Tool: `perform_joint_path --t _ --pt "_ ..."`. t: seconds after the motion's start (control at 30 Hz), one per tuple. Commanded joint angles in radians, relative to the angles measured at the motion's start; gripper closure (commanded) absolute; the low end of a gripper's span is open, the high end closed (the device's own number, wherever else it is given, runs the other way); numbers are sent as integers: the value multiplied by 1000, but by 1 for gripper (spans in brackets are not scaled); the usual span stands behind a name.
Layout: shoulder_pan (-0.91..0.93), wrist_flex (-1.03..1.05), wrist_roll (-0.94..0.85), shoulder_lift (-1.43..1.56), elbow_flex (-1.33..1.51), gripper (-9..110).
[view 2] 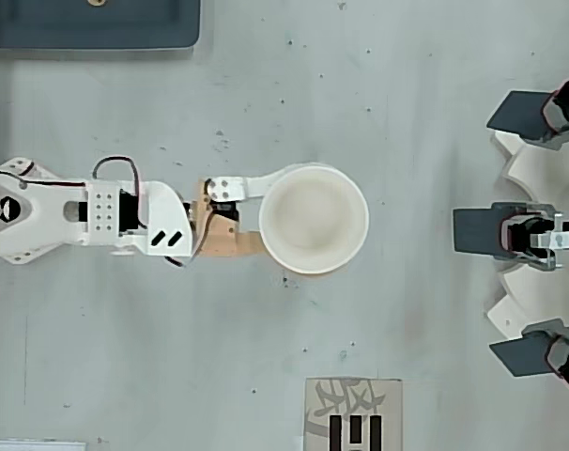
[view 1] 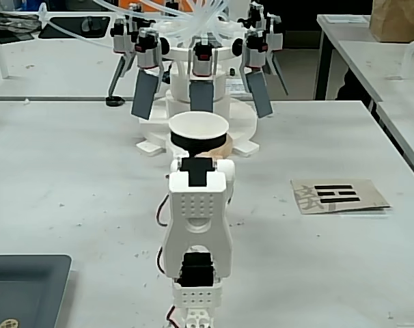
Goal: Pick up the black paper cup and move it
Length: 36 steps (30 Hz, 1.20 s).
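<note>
Black paper cup [view 1: 198,140], one, apparently gripped by two fingers [view 2: 252,186], upright.

Pale grey, lightly speckled tabletop [view 2: 266,376] [view 1: 70,178]. Near one edge, in the overhead view at the bottom edge, a brown card with black bars [view 2: 352,413] [view 1: 338,195], lying flat. In a corner, top left in the overhead view, a dark grey tray [view 2: 97,28] [view 1: 22,287]. Along the edge opposite the arm's base, a white stand with dark hanging paddles [view 1: 200,123] [view 2: 533,230].
</note>
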Motion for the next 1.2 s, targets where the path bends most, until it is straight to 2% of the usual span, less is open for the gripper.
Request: perform_joint_path --t 0.0,0.57,1.17 --pt "21 23 -6 -23 -130 87" --pt "23 163 -3 -250 -492 88" --pt "26 164 3 -304 -543 89"
